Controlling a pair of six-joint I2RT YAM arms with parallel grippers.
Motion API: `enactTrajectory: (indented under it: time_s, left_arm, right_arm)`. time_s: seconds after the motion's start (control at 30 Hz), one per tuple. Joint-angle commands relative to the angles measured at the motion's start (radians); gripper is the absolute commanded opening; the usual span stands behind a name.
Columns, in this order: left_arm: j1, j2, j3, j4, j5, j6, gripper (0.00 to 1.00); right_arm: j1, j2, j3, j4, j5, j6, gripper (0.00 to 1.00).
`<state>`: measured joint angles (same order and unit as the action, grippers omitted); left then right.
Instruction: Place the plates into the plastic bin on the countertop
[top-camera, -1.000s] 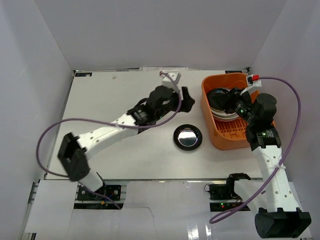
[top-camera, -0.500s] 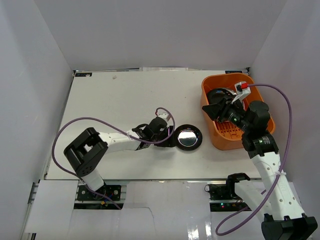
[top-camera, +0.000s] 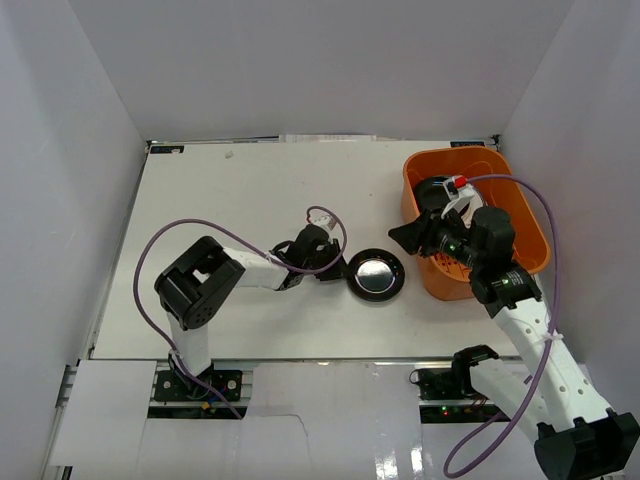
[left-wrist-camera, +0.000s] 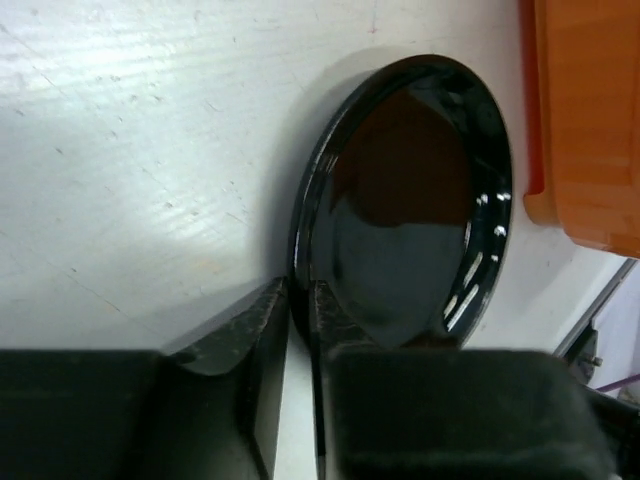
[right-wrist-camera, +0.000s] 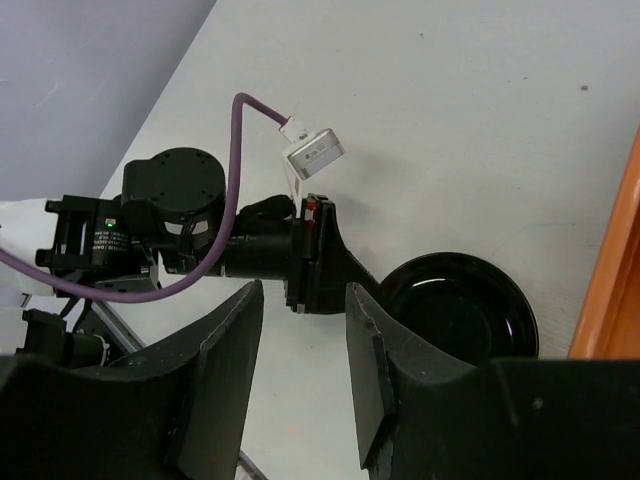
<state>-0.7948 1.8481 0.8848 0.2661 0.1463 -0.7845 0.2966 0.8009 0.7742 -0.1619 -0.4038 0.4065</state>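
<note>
Left gripper (left-wrist-camera: 299, 305) clamped on left rim of glossy black plate (left-wrist-camera: 410, 200) on countertop (top-camera: 220, 200), right gripper (right-wrist-camera: 303, 330) spread, empty, at orange bin (top-camera: 528, 220) left wall

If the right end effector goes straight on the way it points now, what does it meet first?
The right end effector probably meets the left end effector, which grips the rim of the glossy black round plate on the white countertop. Depth is unclear; it may pass above.

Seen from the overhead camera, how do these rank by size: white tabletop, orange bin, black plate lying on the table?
1. white tabletop, by far the largest
2. orange bin
3. black plate, clearly the smallest
</note>
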Motion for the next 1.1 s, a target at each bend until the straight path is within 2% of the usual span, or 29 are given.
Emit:
enactTrajectory:
  time_s: [0.0,0.03,0.07,0.2,0.27,0.3,0.37,0.4,0.43,0.53,0.6,0.7,0.77,0.9,0.93,0.97,1.0,1.03,1.07]
  left_arm:
    - [0.022,0.016,-0.02,0.022,-0.016,-0.018,0.22]
    - [0.031,0.013,-0.027,0.027,-0.019,-0.027,0.15]
    - [0.035,0.004,-0.035,0.031,-0.027,-0.032,0.01]
    - [0.063,-0.125,-0.134,0.033,-0.054,-0.035,0.0]
    - [0.086,-0.197,-0.177,0.019,-0.054,-0.035,0.0]
    - [0.1,-0.29,-0.223,0.012,-0.057,-0.033,0.0]
    - [0.115,-0.392,-0.262,-0.017,-0.054,-0.032,0.0]
    - [0.129,-0.491,-0.291,-0.033,-0.051,-0.03,0.0]
    - [0.135,-0.539,-0.3,-0.068,-0.048,-0.027,0.0]
    - [0.163,-0.714,-0.325,-0.126,-0.021,-0.028,0.0]
    - [0.178,-0.782,-0.33,-0.149,-0.002,-0.032,0.0]
    - [0.184,-0.86,-0.32,-0.185,0.019,-0.033,0.0]
    - [0.187,-0.885,-0.31,-0.2,0.035,-0.029,0.0]
    - [0.19,-0.912,-0.288,-0.223,0.038,-0.013,0.0]
    - [0.189,-0.915,-0.282,-0.235,0.038,-0.007,0.0]
    - [0.19,-0.915,-0.268,-0.245,0.036,-0.002,0.0]
    - [0.19,-0.917,-0.259,-0.255,0.038,0.005,0.0]
    - [0.19,-0.917,-0.247,-0.292,0.038,0.022,0.03]
    - [0.19,-0.92,-0.222,-0.309,0.036,0.034,0.1]
  right_arm:
    - [0.045,0.006,-0.006,0.035,0.026,-0.023,0.45]
    - [0.053,0.009,-0.004,0.029,0.031,-0.028,0.45]
    - [0.061,0.015,0.002,0.025,0.04,-0.035,0.46]
    - [0.105,0.032,0.023,-0.016,0.054,-0.069,0.5]
    - [0.125,0.049,0.039,-0.031,0.059,-0.095,0.58]
    - [0.134,0.064,0.043,-0.051,0.06,-0.104,0.64]
    - [0.163,0.084,0.056,-0.076,0.077,-0.136,0.71]
    - [0.173,0.105,0.059,-0.08,0.089,-0.149,0.75]
    - [0.19,0.119,0.063,-0.087,0.089,-0.161,0.83]
    - [0.226,0.181,0.076,-0.097,0.079,-0.192,0.95]
    - [0.243,0.219,0.068,-0.082,0.037,-0.184,0.99]
    - [0.276,0.256,0.047,-0.012,-0.007,-0.149,0.97]
    - [0.295,0.279,0.054,0.022,0.012,-0.134,1.0]
    - [0.303,0.284,0.048,0.079,0.028,-0.097,0.81]
    - [0.303,0.281,0.033,0.105,0.02,-0.065,0.62]
    - [0.303,0.278,0.025,0.154,0.016,-0.046,0.48]
    - [0.303,0.271,0.02,0.189,0.031,-0.026,0.22]
    - [0.303,0.27,0.03,0.199,0.042,-0.015,0.12]
    - [0.303,0.268,0.039,0.203,0.055,-0.005,0.08]
